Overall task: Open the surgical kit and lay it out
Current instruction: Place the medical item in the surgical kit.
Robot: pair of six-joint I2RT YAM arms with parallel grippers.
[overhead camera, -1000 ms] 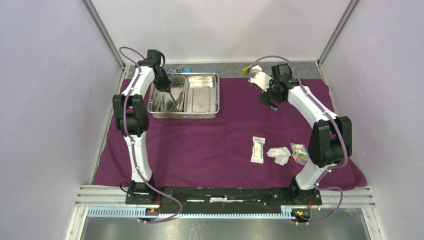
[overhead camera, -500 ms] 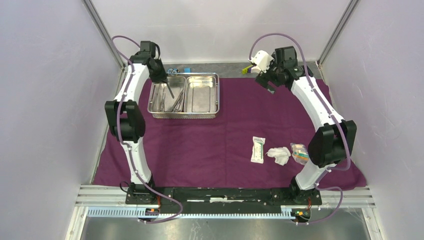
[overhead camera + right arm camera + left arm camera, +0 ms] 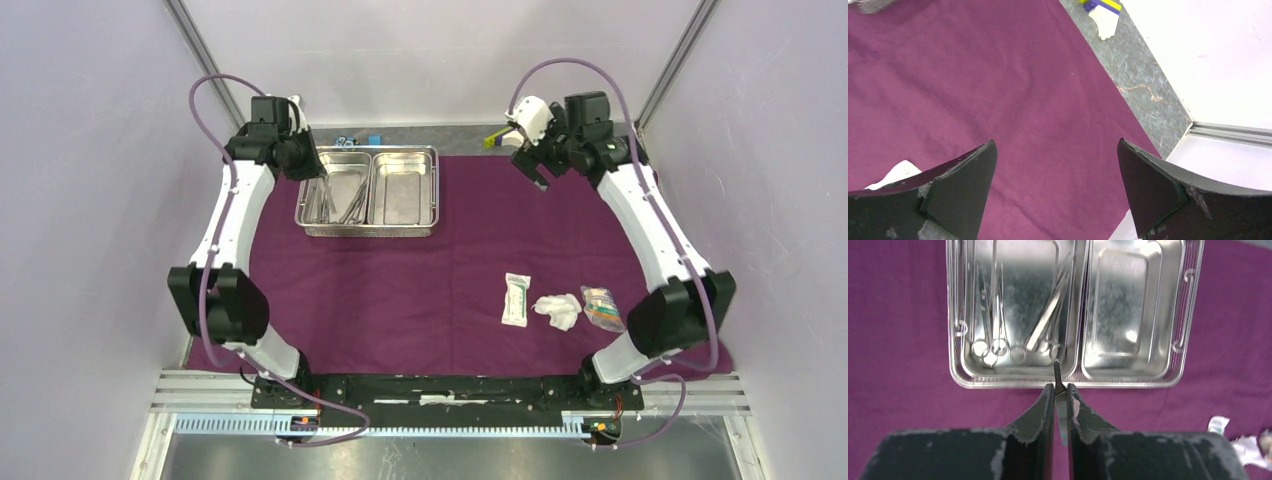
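The dark purple cloth (image 3: pixel 450 260) lies spread out on the table. The steel tray (image 3: pixel 370 232) sits at its far left. In the left wrist view the tray's (image 3: pixel 1013 385) left compartment holds ring-handled forceps (image 3: pixel 993 320) and other slim instruments, and the right compartment is bare. My left gripper (image 3: pixel 312 168) is shut on a slim metal scalpel handle and holds it above the tray's near rim. My right gripper (image 3: pixel 535 170) is open and empty above the cloth's far right (image 3: pixel 1055 145). The white packet (image 3: pixel 516 299), white gauze (image 3: pixel 558 311) and small clear packet (image 3: pixel 600 307) lie in a row near right.
A small blue block (image 3: pixel 373 139) lies behind the tray on the bare table. A yellow-green and white piece (image 3: pixel 497 138) lies past the cloth's far edge, also in the right wrist view (image 3: pixel 1104 12). White walls enclose the back and both sides.
My left arm has risen and drawn back to the left, lifting the scalpel handle out of the tray's left compartment. My right arm has swung up and toward the far right corner, still open.
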